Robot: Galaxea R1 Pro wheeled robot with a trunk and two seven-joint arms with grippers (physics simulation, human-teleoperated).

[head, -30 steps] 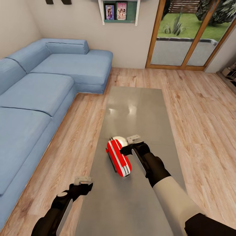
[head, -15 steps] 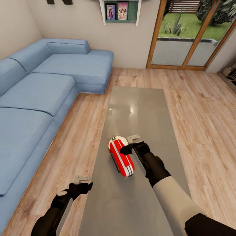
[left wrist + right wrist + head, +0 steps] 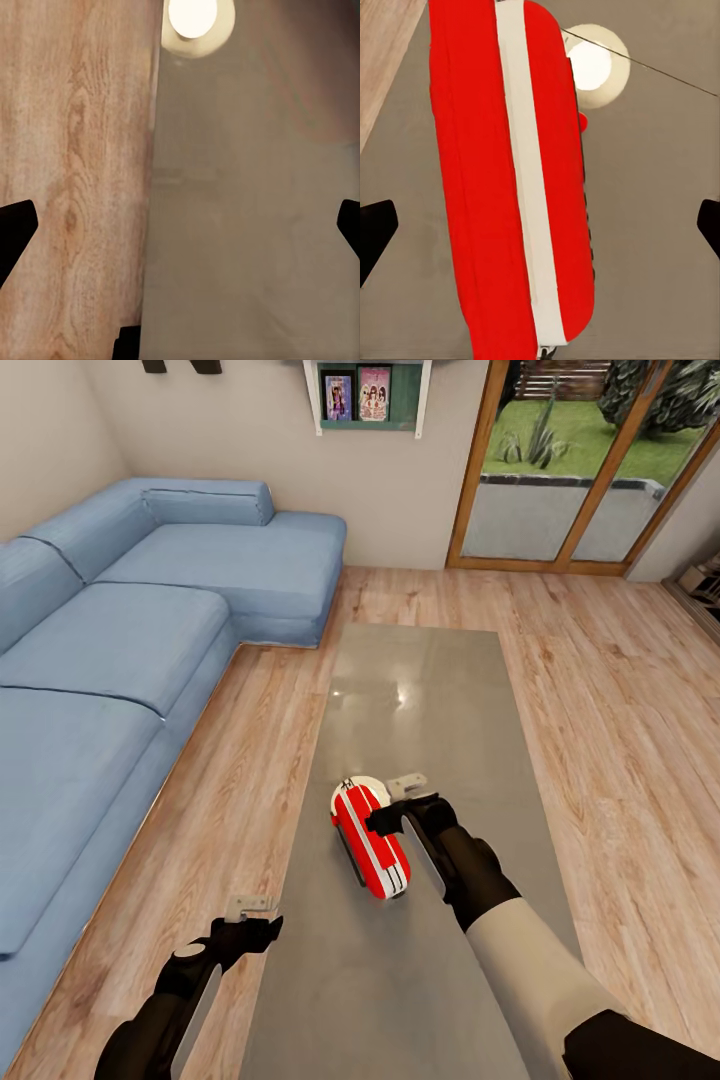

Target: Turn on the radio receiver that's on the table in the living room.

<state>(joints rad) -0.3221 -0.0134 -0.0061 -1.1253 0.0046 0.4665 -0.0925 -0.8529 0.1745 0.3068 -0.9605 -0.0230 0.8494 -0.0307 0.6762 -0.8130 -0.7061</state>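
Note:
The red radio receiver (image 3: 370, 838) with its white trim stands upright on the glossy grey table (image 3: 420, 680), near the table's middle. My right gripper (image 3: 395, 803) is open at the radio's right flank, and one dark finger overlaps the radio's edge. In the right wrist view the radio (image 3: 510, 187) runs lengthwise between the spread fingertips (image 3: 376, 229), with its thin black antenna stretched over the tabletop. I cannot tell whether anything touches the radio. My left gripper (image 3: 250, 920) hangs open over the table's near left edge (image 3: 150, 225).
A blue L-shaped sofa (image 3: 120, 640) runs along the left, with a strip of light wood floor (image 3: 240, 760) between it and the table. Glass doors (image 3: 570, 470) and a wall shelf (image 3: 365, 395) are at the back. A round lamp reflection (image 3: 193, 19) shines on the tabletop.
The whole picture slid slightly to the right a second ago, so the camera moved. Over the last half second the radio and both grippers have stayed where they were.

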